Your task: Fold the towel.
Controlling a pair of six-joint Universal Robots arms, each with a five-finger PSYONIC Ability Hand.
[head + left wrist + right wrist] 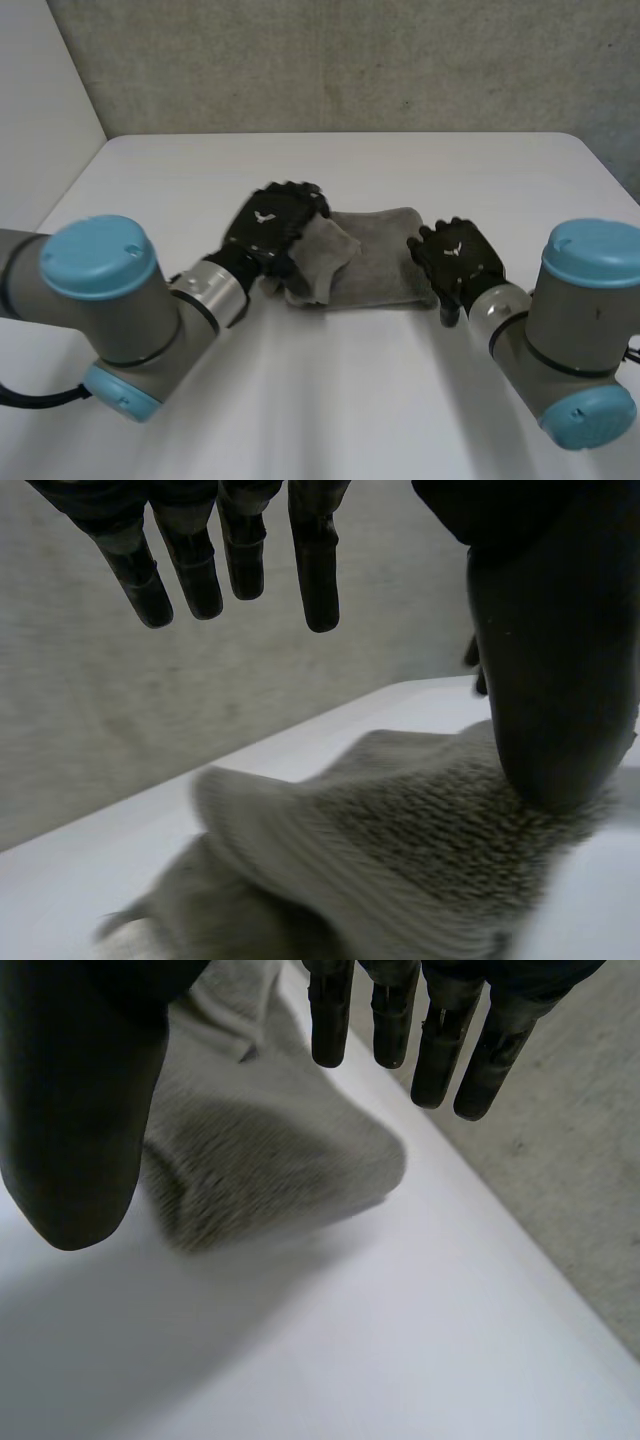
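left hand [268, 226] on grey towel [385, 265]

place: robot lab test bench | signs: bare white table [350, 400], plain grey wall [350, 60], left arm [110, 300], right arm [585, 330]

Head cam looks down fr. behind; wrist cams v. close, prob. sharing towel [380, 270].

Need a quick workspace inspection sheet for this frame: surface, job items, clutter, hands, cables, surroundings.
surface: white table, no marks seen.
job's things: grey towel mid-table, its left end turned over in a loose flap.
clutter: nothing seen.
hands: left hand open, over the towel's left end, thumb against the cloth; right hand open, at the towel's right edge.
cables: none across the towel.
surroundings: grey wall behind the table.
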